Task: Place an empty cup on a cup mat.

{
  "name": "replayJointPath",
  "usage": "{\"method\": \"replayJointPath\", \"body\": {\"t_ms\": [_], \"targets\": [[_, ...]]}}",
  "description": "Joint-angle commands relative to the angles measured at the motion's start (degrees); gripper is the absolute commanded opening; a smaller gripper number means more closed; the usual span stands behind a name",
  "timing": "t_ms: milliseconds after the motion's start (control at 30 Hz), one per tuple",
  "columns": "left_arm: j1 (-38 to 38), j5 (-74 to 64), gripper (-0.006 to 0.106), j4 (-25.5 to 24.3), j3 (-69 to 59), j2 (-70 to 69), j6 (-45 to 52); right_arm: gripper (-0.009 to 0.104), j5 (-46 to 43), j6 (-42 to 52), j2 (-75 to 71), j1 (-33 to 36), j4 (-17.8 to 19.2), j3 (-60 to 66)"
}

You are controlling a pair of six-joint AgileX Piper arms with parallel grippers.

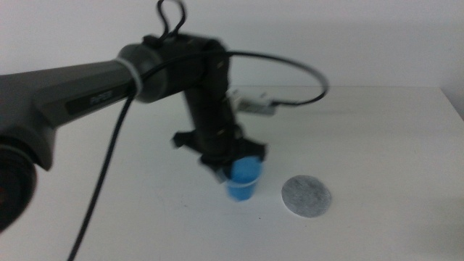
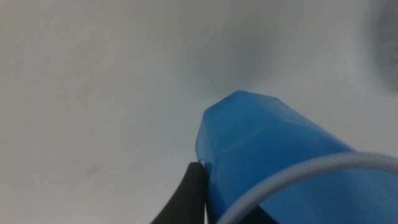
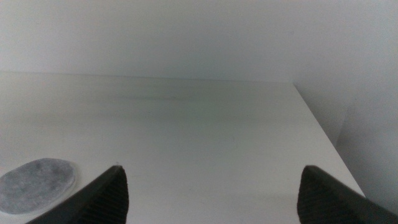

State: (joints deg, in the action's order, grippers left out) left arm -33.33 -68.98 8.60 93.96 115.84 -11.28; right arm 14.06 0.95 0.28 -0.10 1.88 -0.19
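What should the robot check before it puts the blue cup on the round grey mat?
1. Cup held by the left gripper: ok, a jaw presses against its side.
2. Cup upright: ok, in the middle view.
3. Cup empty: cannot tell, its inside is hidden.
4. Mat bare: ok, nothing lies on it.
5. Cup over the mat: not ok, it is beside it, to the left.
6. Right gripper out of the way: ok, open and not between cup and mat.
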Motion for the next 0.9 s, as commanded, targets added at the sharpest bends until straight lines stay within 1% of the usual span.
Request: {"method": "replayJointPath", "body": {"t_ms": [0, 33, 67, 233, 433, 600, 700, 867], "targets": [[-2.59, -0.99, -0.002, 0.9, 5.35, 0.57, -1.8, 0.093, -0.38, 0.23, -0.28, 0.07, 0.34, 0.19], [-3.42, -0.99, -0.002, 0.9, 7.6, 1.81, -2.04, 0.093, -0.38, 0.23, -0.28, 0.07, 0.34, 0.19], [-5.99, -0.99, -0.002, 0.9, 18.56, 8.09, -3.0, 0.093, -0.38, 0.23, -0.28, 0.07, 0.34, 0.19], [-8.91, -0.99, -0.002, 1.53, 25.14, 13.04, -4.11, 0.093, -0.38, 0.23, -0.28, 0.07, 0.34, 0.19], [-9.5, -0.99, -0.002, 3.31, 25.83, 15.83, -4.44, 0.093, -0.38, 0.23, -0.28, 0.07, 0.34, 0.19], [-9.5, -0.99, -0.002, 3.76, 25.7, 17.14, -4.44, 0.093, -0.38, 0.23, -0.28, 0.07, 0.34, 0.19], [-9.5, -0.99, -0.002, 3.76, 25.61, 17.36, -4.44, 0.093, -0.38, 0.23, -0.28, 0.07, 0.34, 0.19], [-9.5, -0.99, -0.002, 1.81, 25.56, 17.51, -5.25, 0.093, -0.38, 0.23, -0.28, 0.07, 0.34, 0.19]]}}
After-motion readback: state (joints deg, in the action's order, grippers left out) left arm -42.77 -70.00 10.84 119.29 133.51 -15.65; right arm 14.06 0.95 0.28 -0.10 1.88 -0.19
